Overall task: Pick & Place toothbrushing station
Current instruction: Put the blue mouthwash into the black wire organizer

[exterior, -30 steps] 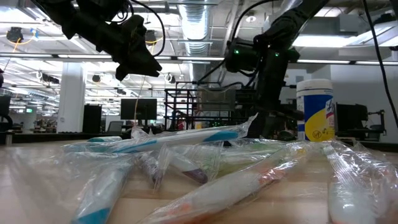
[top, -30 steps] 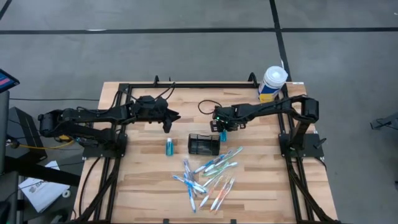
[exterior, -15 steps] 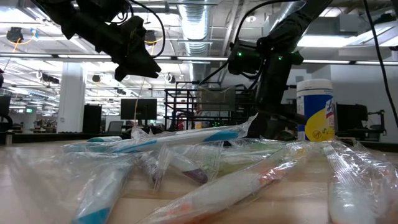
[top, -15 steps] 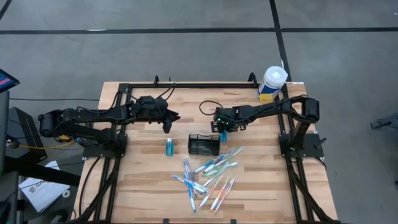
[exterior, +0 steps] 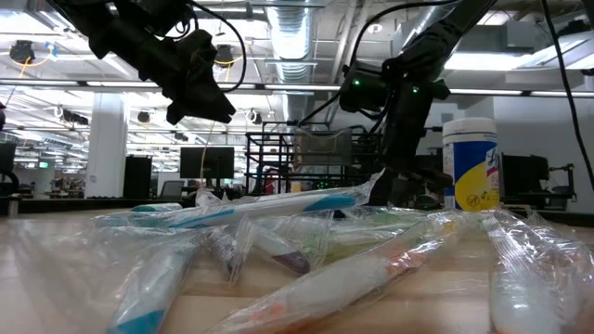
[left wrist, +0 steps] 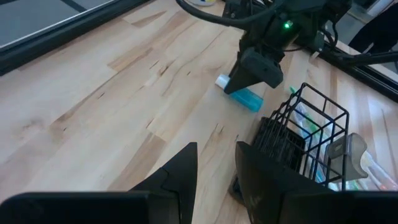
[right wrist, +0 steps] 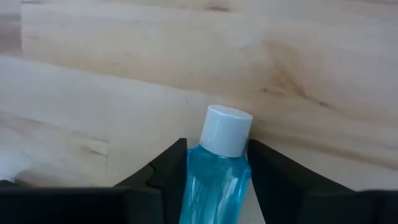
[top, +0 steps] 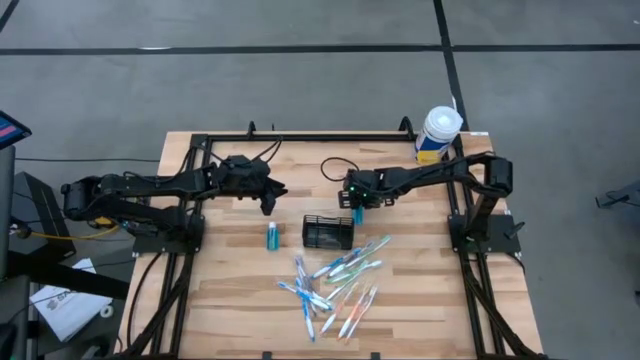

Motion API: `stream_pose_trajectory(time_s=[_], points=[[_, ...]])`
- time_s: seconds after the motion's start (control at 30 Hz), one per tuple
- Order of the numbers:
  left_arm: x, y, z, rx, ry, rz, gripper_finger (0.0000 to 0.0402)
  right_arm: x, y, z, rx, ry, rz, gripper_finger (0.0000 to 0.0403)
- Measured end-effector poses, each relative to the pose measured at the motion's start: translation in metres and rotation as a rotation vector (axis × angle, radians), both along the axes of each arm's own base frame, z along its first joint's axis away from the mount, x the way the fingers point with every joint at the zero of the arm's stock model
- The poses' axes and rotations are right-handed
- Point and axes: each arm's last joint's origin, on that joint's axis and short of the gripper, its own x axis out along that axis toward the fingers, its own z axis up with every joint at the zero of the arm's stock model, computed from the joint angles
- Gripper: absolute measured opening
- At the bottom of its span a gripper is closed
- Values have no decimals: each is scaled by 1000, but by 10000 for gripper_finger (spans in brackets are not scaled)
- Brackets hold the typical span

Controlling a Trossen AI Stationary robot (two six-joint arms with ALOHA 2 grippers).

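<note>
Black mesh caddy (top: 328,232) (long axis left-right)

My two arms are matte black, jointed and strung with looping black cables. My right arm's wrist (top: 352,184) glows with small green lights. Each gripper ends in two dark, wedge-shaped fingers (left wrist: 180,177).

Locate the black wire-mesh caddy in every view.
High view: caddy at table centre.
Low view: cannot be made out.
Left wrist view: lower right of the picture.
Right wrist view: not in it.
Shared landmark: right gripper, close beside the caddy in the high and left wrist views.
</note>
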Motion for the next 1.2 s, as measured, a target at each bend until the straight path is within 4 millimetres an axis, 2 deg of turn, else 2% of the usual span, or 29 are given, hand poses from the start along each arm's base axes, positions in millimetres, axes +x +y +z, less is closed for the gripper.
stream_pose_trajectory(time_s=[0.33,0.6,0.67,0.83,0.93,1.2], points=[[-1,2,0,0,0,10,104,0,-2,3,-14,-3,30,88],[-1,2,0,1,1,11,104,3,-7,4,-24,-43,68,9],[-1,2,0,1,2,11,104,1,-7,-1,-10,-18,82,2],[-1,2,0,1,3,12,104,-1,-7,-2,-7,5,91,1],[-1,2,0,3,4,16,104,0,-7,0,-19,-10,106,16],[-1,4,0,7,6,32,104,-3,-16,18,-81,-59,179,114]])
